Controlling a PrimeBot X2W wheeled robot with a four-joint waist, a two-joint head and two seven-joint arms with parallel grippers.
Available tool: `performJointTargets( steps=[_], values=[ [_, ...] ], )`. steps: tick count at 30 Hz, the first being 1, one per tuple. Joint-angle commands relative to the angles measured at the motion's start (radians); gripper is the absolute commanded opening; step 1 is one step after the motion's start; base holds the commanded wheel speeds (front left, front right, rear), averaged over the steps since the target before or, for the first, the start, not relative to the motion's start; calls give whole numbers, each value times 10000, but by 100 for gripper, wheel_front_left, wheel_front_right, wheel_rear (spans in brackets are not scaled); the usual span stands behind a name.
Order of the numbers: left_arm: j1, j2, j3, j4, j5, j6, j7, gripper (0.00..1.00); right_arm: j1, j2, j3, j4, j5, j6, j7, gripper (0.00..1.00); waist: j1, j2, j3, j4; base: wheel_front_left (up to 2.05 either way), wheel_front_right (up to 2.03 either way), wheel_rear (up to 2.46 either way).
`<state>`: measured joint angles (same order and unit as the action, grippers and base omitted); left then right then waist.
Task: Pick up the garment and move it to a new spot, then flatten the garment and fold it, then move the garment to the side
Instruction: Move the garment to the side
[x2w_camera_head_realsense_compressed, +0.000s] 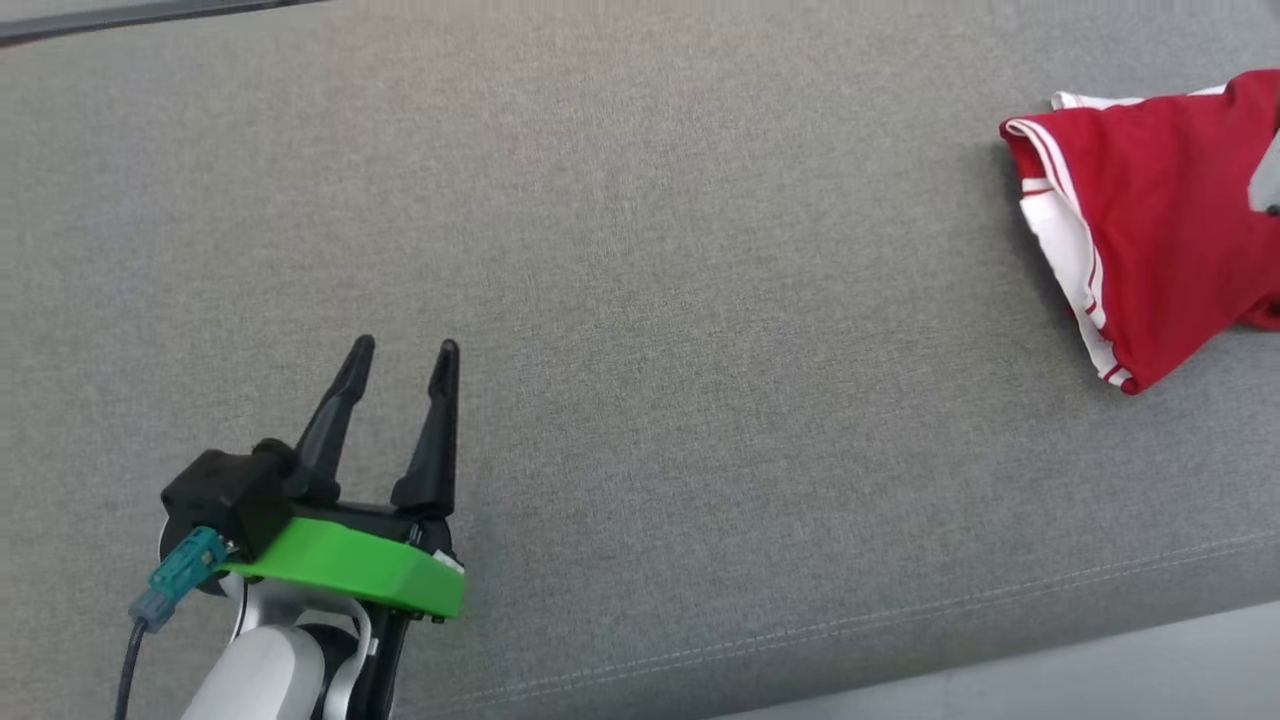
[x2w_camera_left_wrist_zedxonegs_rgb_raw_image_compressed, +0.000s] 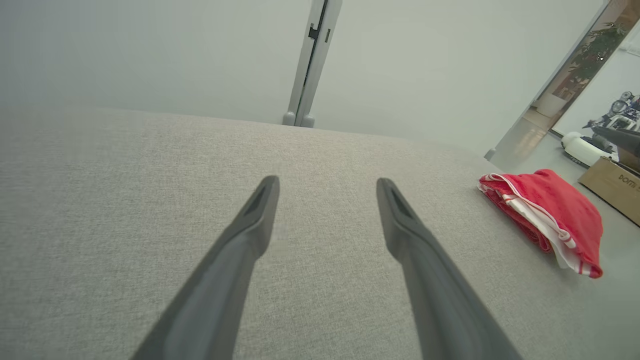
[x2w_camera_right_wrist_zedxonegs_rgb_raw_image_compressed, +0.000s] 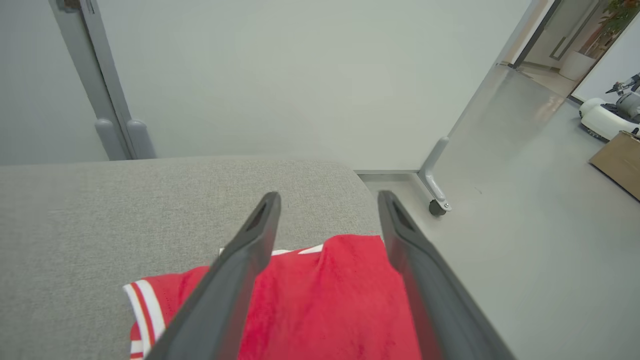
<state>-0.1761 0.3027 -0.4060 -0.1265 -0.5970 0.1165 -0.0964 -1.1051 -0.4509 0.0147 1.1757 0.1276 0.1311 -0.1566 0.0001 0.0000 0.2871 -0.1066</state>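
At the left, the left pincer (x2w_camera_head_realsense_compressed: 405, 347) hangs over bare grey fabric near the near edge of the surface (x2w_camera_head_realsense_compressed: 700, 300). Its two dark fingers are spread apart with nothing between them, and their tips point toward the far edge. A green bracket (x2w_camera_head_realsense_compressed: 350, 565) sits at the base of the fingers, with a teal connector (x2w_camera_head_realsense_compressed: 180, 572) and a dark cable on its left side. In the left wrist view the same two fingers stand wide over plain cloth, touching nothing.

The middle of the surface is plain grey weave. A stitched seam (x2w_camera_head_realsense_compressed: 900, 610) runs along the near edge, and a strip of pale floor lies below it.

At the right, the garment (x2w_camera_head_realsense_compressed: 1150, 220) lies at the right edge of the surface, well apart from the left pincer. It is red with white and red striped trim, and lies in a layered bundle. Its banded hem faces left and one corner points toward the near edge. In the left wrist view it sits right at the surface's right edge, with the floor beyond it and a cardboard box (x2w_camera_left_wrist_zedxonegs_rgb_raw_image_compressed: 615, 187) standing there.

The right pincer (x2w_camera_right_wrist_zedxonegs_rgb_raw_image_compressed: 328, 195) is above the garment. Its fingers are spread wide, and the red cloth shows in the gap between them, below them. They do not pinch it. Neither finger touches the cloth. Past the fingertips the surface's far right corner rounds off, and beyond it stands a pale wall panel with a caster (x2w_camera_right_wrist_zedxonegs_rgb_raw_image_compressed: 437, 207) on the grey floor.
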Motion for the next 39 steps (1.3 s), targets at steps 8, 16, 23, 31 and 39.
performJointTargets(
  steps=[8,16,23,31,39],
  values=[
    [173,-5,510,1149,-281,277,-391,100,1491,320,1559,-1431,1833,-9,-297,100,-1,0,-1713,459,0,0,0],
    [715,200,1001,2034,-566,706,-437,100,3419,399,2390,-3386,3278,-9,-576,100,-1,0,-2549,881,0,0,0],
    [1394,218,1349,2072,-850,879,-688,100,5047,1032,2240,-5028,3201,-9,-638,100,-1,0,-2865,1018,0,0,0],
    [1820,142,1337,1972,-747,1094,-905,100,6952,2228,1325,-7090,2291,-9,-338,100,-1,0,-3011,1083,0,0,0],
    [1965,195,1132,2237,-577,1172,-879,100,8938,3697,386,-9301,1161,-9,334,100,-1,0,-3094,1132,0,0,0]
  ],
)
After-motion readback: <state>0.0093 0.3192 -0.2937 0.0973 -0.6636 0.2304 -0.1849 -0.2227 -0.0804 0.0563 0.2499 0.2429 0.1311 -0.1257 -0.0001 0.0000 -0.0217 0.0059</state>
